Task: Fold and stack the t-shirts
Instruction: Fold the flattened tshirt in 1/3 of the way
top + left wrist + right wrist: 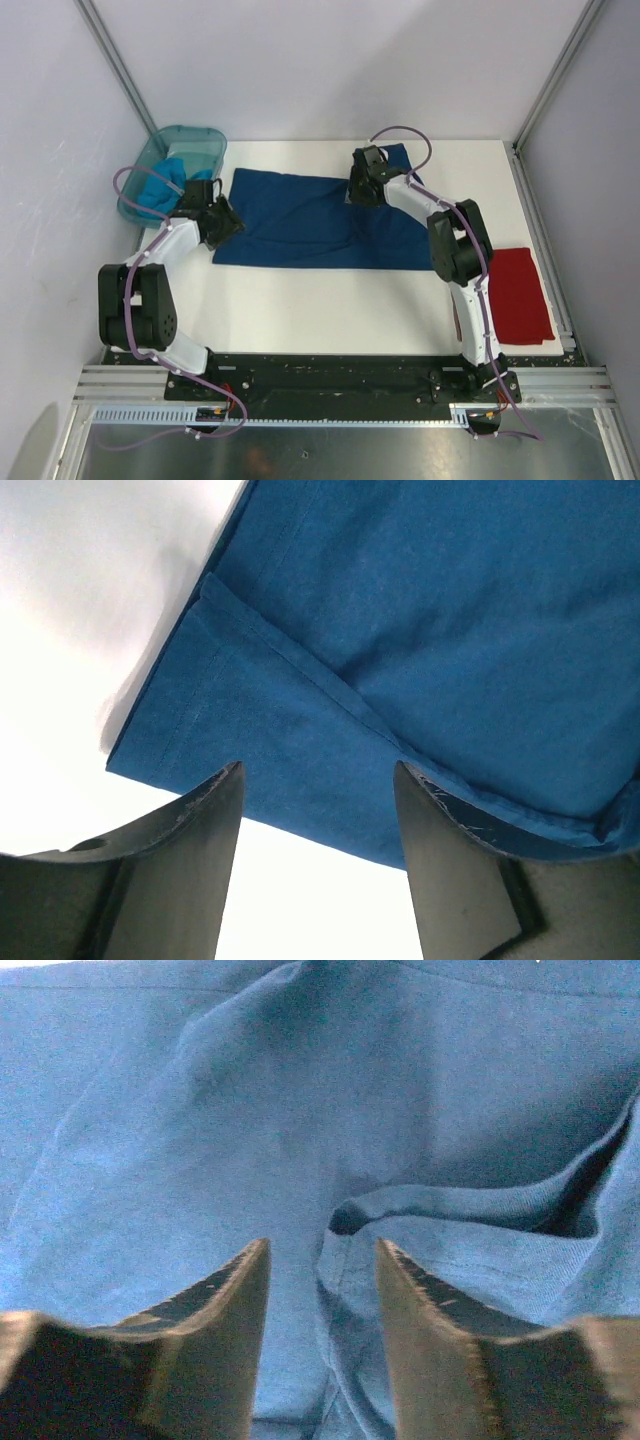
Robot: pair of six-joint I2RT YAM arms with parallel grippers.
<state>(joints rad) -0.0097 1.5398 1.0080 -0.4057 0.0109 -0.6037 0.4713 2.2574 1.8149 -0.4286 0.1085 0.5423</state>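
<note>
**Navy shirt lies crosswise, grippers at its left end and far edge**

The red shirt (520, 295) lies nearest. It is flat, off the right end of the navy shirt (300, 225) on its near side, and well apart from both grippers. The navy shirt is spread on the table with its long axis running left to right. The left gripper (222, 222) sits at the shirt's left end, toward the near corner. Its wrist view shows the fingers wide apart over the hemmed edge, gripping nothing. The right gripper (362, 185) hangs over the shirt's far edge, right of middle. Its jaws stand partly apart with a raised fold just beside the right finger, and nothing looks pinched. Farthest, beyond the shirt's left end, the turquoise shirt (165, 185) sits bunched in the tub (200, 140). The coming fold likely turns on that left-right axis: the left arm is at one end, the right near the middle, and the left is the nearer to a corner.
</note>
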